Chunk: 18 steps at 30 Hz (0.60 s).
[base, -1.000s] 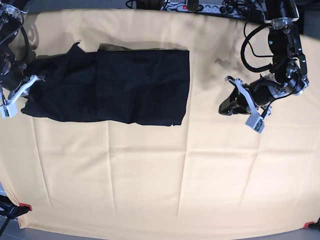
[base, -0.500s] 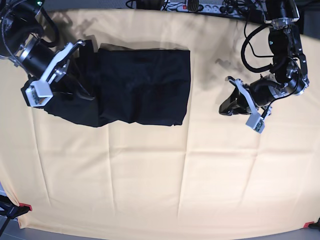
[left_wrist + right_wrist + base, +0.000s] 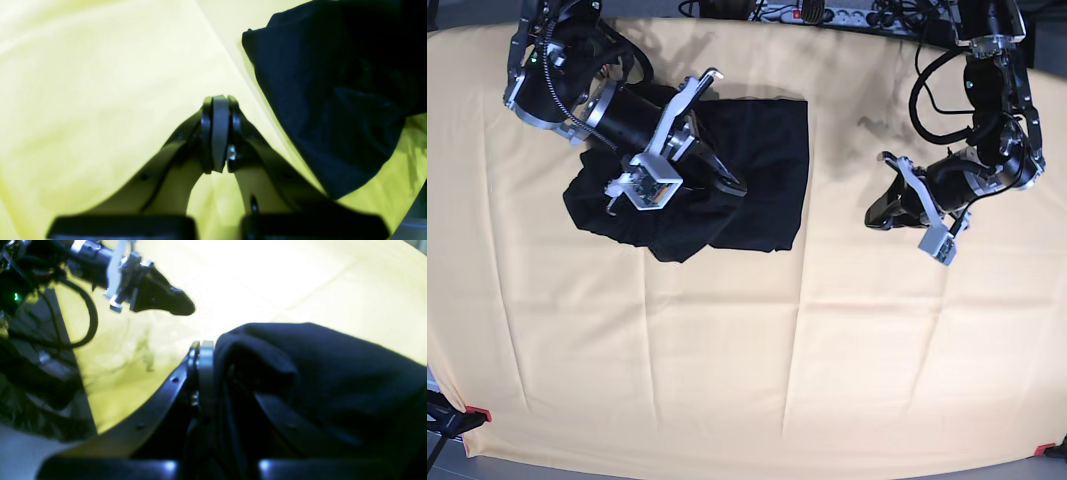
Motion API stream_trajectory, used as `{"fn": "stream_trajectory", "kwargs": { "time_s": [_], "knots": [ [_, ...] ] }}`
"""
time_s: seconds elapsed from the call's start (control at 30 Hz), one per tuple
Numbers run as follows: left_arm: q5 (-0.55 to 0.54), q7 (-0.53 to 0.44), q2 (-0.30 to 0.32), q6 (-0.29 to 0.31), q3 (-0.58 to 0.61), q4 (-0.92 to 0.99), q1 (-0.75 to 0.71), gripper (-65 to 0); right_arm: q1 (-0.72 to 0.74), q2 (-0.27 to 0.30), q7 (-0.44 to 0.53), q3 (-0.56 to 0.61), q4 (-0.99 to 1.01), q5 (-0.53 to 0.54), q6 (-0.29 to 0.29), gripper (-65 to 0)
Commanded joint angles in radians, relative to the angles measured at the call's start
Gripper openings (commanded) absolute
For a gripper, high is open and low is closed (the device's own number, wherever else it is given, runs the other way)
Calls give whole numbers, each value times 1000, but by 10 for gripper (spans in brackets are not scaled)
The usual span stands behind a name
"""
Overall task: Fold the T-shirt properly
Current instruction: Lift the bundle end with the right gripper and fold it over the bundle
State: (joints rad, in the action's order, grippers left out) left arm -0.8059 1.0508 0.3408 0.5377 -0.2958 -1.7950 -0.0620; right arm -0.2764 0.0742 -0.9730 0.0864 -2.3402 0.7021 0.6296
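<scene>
The black T-shirt [image 3: 757, 170] lies on the worktop [image 3: 727, 350] toward the far-left corner, on the pale yellow cloth [image 3: 877, 330] that covers the whole surface. Its right part lies flat as a dark rectangle with a straight right edge, while the left part is bunched and lifted into rumpled folds.

The right gripper [image 3: 727, 185] reaches over the shirt from the far-left corner, its body lying across the bunched fabric. From the right wrist camera, its fingers [image 3: 204, 373] are pinching a gathered fold of the shirt [image 3: 317, 383]: dark fabric is wedged in against the grey pad and drapes over the other finger, hiding most of it. In the background of that same view, the other arm's dark pointed tip [image 3: 170, 303] hangs over the bright cloth [image 3: 300, 283].

The left gripper [image 3: 877, 213] sits near the far-right corner of the worktop, well apart from the shirt, over bare cloth. Its wrist camera shows the fingers [image 3: 220, 133] pressed together with nothing between them, the grey pad sandwiched tight by the black tips. One corner of the shirt [image 3: 333, 100] shows in the upper right of that view, lying on the cloth [image 3: 100, 83] and clear of the fingers.

Dark cables [image 3: 937, 90] loop down along the left arm at the far-right edge.
</scene>
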Motion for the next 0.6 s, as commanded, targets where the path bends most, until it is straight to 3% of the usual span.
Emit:
{"fn": "stream_trajectory", "kwargs": {
  "time_s": [0.0, 0.13, 0.4, 0.57],
  "knots": [
    [-23, -19, 11, 3, -6, -14, 2, -650, 11, -11, 57, 22, -13, -3, 0, -650],
    [-35, -19, 11, 3, -6, -14, -31, -650, 11, -27, 106, 79, 24, -82, -28, -650],
    [-42, -19, 11, 4, -6, -14, -48, -650, 103, -31, 126, 99, 252, -42, -12, -650],
    [-45, -19, 11, 3, -6, -14, -48, -650, 130, -93, 124, 113, 322, -23, 10, -650]
  ]
}}
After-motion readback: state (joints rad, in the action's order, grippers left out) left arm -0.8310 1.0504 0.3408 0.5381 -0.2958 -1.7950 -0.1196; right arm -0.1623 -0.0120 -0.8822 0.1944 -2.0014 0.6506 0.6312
